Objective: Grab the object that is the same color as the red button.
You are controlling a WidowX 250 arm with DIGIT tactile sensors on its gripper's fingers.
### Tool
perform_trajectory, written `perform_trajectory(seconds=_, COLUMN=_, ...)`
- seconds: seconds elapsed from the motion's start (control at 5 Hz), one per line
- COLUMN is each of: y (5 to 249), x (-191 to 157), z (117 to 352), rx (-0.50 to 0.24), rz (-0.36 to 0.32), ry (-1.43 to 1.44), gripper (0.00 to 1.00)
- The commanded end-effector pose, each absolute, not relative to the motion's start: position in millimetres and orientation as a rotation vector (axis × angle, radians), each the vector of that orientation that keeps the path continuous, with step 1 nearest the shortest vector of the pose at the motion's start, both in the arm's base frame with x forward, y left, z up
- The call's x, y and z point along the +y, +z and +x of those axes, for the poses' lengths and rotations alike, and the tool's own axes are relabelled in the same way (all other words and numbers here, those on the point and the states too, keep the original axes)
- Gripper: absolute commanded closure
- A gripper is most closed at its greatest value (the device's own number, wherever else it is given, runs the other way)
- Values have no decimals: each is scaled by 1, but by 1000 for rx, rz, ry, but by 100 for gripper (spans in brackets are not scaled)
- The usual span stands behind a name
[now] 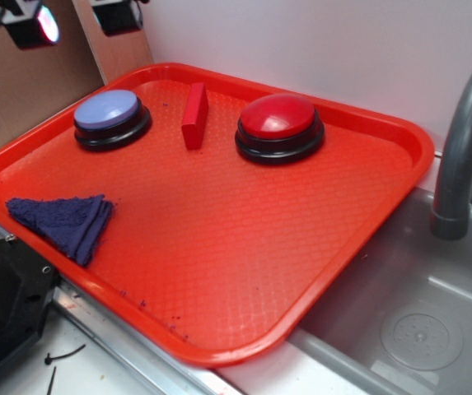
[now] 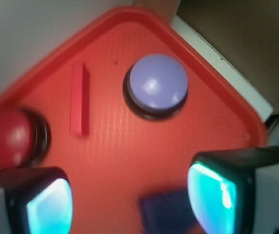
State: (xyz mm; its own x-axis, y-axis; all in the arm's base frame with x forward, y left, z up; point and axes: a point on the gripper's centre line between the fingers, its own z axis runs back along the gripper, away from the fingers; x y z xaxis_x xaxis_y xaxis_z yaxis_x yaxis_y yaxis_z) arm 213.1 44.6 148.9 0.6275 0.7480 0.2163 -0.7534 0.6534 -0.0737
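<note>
Gripper open, high over red tray, holding nothing. Red block standing on edge between lavender button and red button, apart from both. Risk judged: narrow bar tipped over by off-centre jaws, or a dome clipped instead.

Reds and blues on a textured tray

The red tray has a diamond-embossed pattern; on it are a red block, a glossy red button and a lavender-blue button, both on black bases, and a navy cloth at left.
</note>
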Motion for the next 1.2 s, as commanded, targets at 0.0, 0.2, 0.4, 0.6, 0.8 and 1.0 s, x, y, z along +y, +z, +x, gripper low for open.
perform_trajectory(seconds=0.0, y=106, x=69, z=266, rx=-333, rz=13, ry=1097, gripper=0)
perform_trajectory(seconds=0.2, y=83, x=67, z=291, rx=-365, rz=-17, ry=1115, gripper=0)
perform_trajectory(seconds=0.4, y=73, x=61, z=304, rx=-369, rz=-47, ry=1099, gripper=0)
perform_trajectory(seconds=0.6, y=58, x=53, z=315, rx=-343, rz=-54, ry=1090, gripper=0)
perform_trajectory(seconds=0.8, y=42, x=49, z=318, rx=-318, rz=-42, ry=1062, gripper=0)
perform_trajectory(seconds=1.0, y=34, x=43, z=318, rx=-299, rz=-29, ry=1058, gripper=0)
